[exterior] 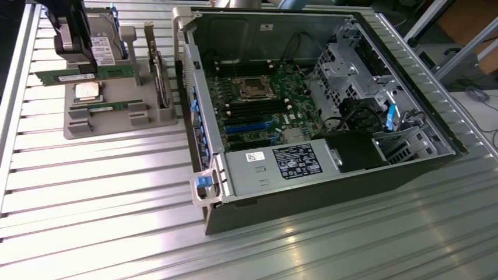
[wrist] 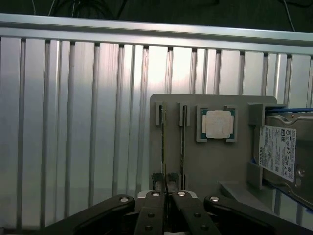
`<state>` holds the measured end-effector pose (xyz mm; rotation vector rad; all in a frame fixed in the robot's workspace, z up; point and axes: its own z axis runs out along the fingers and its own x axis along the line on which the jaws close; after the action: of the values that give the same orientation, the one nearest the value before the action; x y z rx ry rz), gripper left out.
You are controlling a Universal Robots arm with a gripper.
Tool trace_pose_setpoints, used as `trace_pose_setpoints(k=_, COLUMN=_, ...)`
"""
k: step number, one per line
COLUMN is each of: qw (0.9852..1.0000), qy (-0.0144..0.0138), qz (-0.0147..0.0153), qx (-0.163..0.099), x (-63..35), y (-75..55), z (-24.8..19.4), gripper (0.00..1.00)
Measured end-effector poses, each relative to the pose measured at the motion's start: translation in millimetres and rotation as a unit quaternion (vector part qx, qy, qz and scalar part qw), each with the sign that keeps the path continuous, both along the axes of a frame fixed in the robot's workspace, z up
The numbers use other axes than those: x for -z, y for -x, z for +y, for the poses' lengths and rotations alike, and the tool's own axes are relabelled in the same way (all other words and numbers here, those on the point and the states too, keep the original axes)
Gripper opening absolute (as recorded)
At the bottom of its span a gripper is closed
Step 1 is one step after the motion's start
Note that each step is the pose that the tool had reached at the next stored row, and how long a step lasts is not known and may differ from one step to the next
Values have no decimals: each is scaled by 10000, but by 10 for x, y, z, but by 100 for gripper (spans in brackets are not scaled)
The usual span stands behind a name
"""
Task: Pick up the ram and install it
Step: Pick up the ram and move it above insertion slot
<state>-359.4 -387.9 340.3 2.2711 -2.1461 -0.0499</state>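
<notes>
Gripper (wrist: 165, 183) jaws pinch nearly shut on the ram (exterior: 58, 76) (standing on edge) lifted above the grey holder (wrist: 205, 166).

Gripper (wrist: 164, 180) arms cut off at the frame edge, ram (wrist: 163, 147) edge-on, its near end hidden between the fingertips, hard drive (wrist: 299, 172) cropped by the frame, label (wrist: 276, 149) print unreadable.

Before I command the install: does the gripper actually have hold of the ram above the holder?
Likely yes: the gripper sits right on the ram, shut on its edge, held above the grey holder; nothing stands between them.
</notes>
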Motion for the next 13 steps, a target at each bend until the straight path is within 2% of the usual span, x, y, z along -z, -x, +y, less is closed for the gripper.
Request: trace_pose_setpoints(k=13, qw=10000, qy=0, qz=0, qx=0, x=-115, y=0, z=-1, gripper=12)
